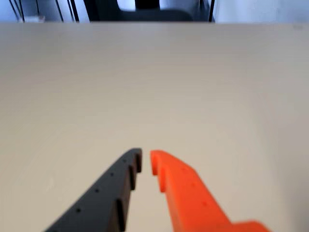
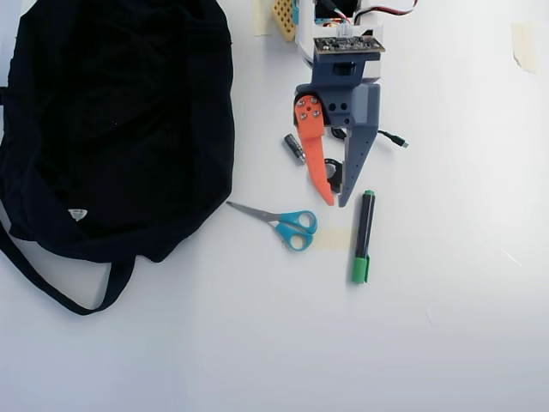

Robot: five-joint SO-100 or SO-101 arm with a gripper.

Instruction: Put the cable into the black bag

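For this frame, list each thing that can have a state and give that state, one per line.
pincer: nearly shut, tips a sliver apart, holding nothing, above the table.
cable: on the table, mostly hidden under the arm, plug end sticking out, not in the bag.
black bag: lying flat, slumped; I cannot tell where its opening is.
scissors: blades closed, lying flat.
green marker: capped, lying flat.
battery: lying on its side.

We note the overhead view looks straight down on the tabletop [image 2: 446, 343]. The wrist view sits close behind the claw [image 1: 146, 162], facing forward across it; both views share the claw [image 2: 336, 202].
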